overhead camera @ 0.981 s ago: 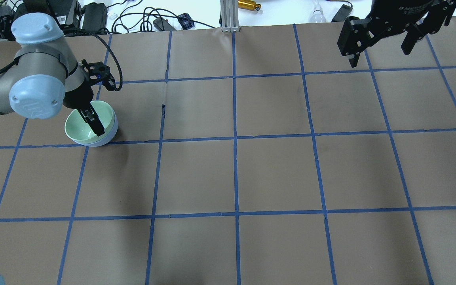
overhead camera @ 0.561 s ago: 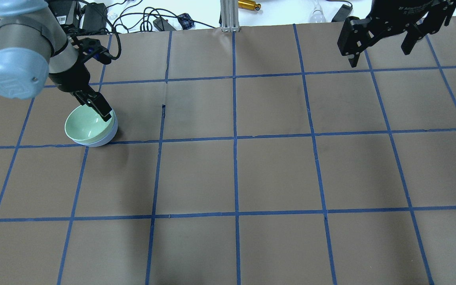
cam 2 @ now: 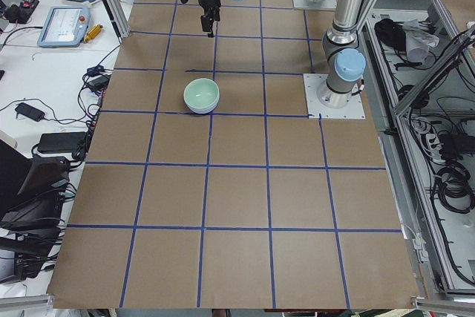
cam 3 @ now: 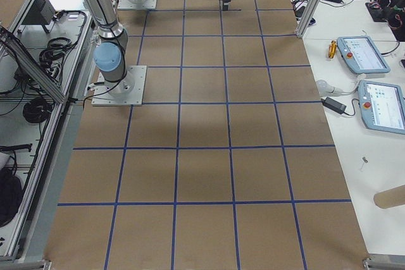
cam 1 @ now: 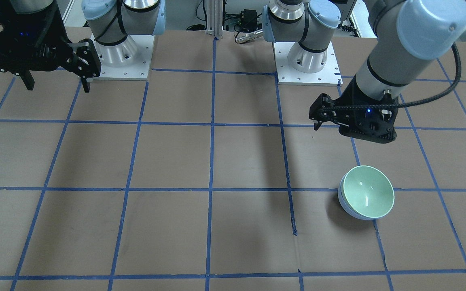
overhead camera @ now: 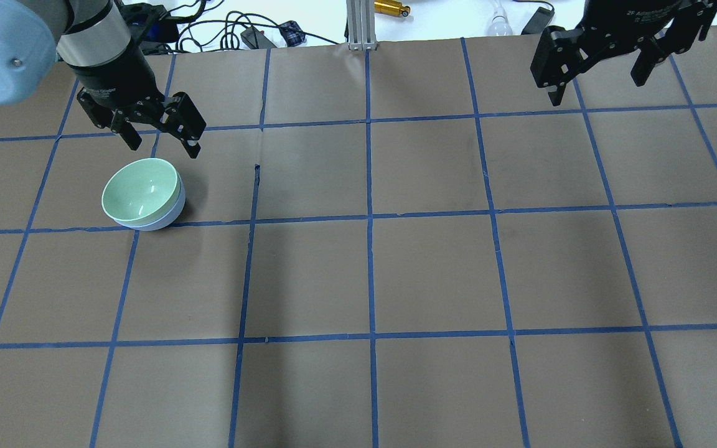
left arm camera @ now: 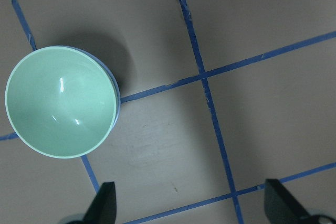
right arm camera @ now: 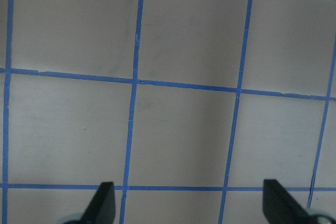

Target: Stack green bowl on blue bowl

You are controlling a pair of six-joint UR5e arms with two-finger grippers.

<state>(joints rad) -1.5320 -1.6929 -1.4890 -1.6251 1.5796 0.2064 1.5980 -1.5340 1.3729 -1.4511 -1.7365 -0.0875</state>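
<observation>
The pale mint-green bowl (overhead camera: 139, 191) sits nested upright inside the pale lavender-blue bowl (overhead camera: 172, 214) on the left part of the table. Only the blue bowl's rim and outer wall show. Both also show in the front view, green (cam 1: 368, 197) in blue (cam 1: 343, 201), and in the left wrist view, green (left arm camera: 60, 100) in blue (left arm camera: 116, 109). My left gripper (overhead camera: 162, 142) is open and empty. It hangs above the table just beyond the bowls, clear of them. My right gripper (overhead camera: 596, 86) is open and empty, raised at the far right.
Brown paper with a blue tape grid (overhead camera: 369, 218) covers the table. Cables, a power brick and a metal post (overhead camera: 358, 25) lie past the far edge. The two arm bases (cam 1: 308, 60) stand on the robot's side.
My left gripper has lifted out of the green bowl and moved away towards the table's far edge, with its fingers now spread. The stacked bowls and the right arm have not moved.
</observation>
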